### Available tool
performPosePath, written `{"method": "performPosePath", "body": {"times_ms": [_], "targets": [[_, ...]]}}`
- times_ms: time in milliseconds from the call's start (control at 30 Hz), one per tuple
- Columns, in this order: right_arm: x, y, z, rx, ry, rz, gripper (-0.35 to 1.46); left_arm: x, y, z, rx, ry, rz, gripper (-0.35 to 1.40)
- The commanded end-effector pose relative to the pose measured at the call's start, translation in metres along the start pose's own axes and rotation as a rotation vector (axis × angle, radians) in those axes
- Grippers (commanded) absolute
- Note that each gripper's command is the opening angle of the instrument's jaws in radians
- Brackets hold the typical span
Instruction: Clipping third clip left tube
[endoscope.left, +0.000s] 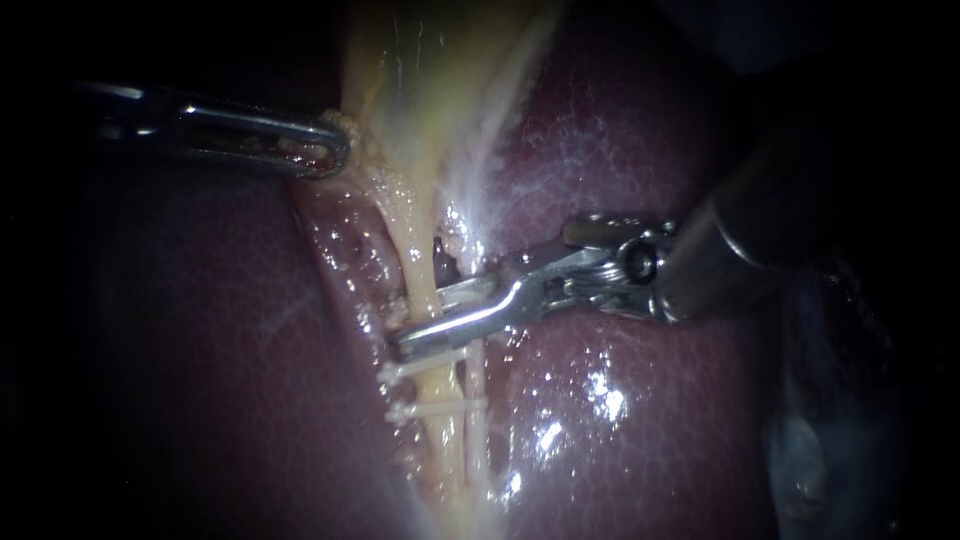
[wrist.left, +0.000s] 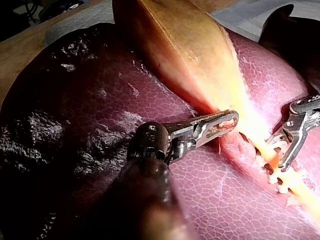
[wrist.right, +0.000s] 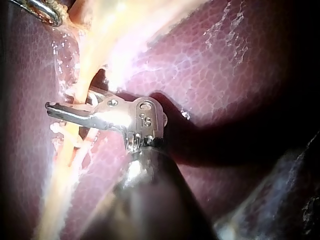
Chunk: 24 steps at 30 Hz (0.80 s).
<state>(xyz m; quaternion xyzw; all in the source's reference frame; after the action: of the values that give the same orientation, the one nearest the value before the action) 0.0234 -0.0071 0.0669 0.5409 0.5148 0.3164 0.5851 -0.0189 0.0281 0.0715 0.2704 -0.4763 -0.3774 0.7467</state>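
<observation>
Endoscope view: the right instrument's jaws stand apart, straddling the vertical left tube crosswise, just above two white clips. The left instrument is clamped on the gallbladder.

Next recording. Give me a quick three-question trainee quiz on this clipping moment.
1. How many white clips already sit across the tube?
2. True or false: the right instrument's end effector meets the tube on the side of the clips away from the gallbladder.
3. What is the left instrument's end effector shut on? A the tube; B the gallbladder; C a clip.

Key: 1. Two. 2. False: it lies between the clips and the gallbladder. 3. B.
</observation>
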Motion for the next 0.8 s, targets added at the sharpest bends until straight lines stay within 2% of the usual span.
{"method": "performPosePath", "body": {"times_ms": [33, 233, 400, 500, 667, 800], "targets": [[0.0001, -0.0001, 0.0002, 0.010, 0.011, 0.000, 0.48, 0.0000, 0.0000, 0.0000, 0.000, 0.000, 0.000, -0.35], [0.0002, -0.0006, 0.0012, 0.057, 0.065, -0.008, 0.48, 0.0000, 0.0000, 0.0000, -0.001, 0.000, 0.000, -0.35], [0.0006, -0.0018, 0.0018, 0.044, 0.096, -0.009, 0.48, 0.0000, 0.0000, 0.0000, -0.001, 0.000, 0.000, -0.35], [0.0013, -0.0030, 0.0020, 0.034, 0.119, -0.019, 0.48, 0.0000, 0.0000, 0.0000, -0.001, 0.000, 0.000, -0.35], [0.0032, -0.0052, 0.0020, 0.018, 0.161, -0.079, 0.48, 0.0000, 0.0000, 0.0000, -0.001, 0.000, 0.000, -0.35], [0.0041, -0.0059, 0.0018, 0.023, 0.179, -0.167, 0.48, 0.0000, 0.0000, 0.0001, -0.001, 0.000, 0.000, -0.35]]}}
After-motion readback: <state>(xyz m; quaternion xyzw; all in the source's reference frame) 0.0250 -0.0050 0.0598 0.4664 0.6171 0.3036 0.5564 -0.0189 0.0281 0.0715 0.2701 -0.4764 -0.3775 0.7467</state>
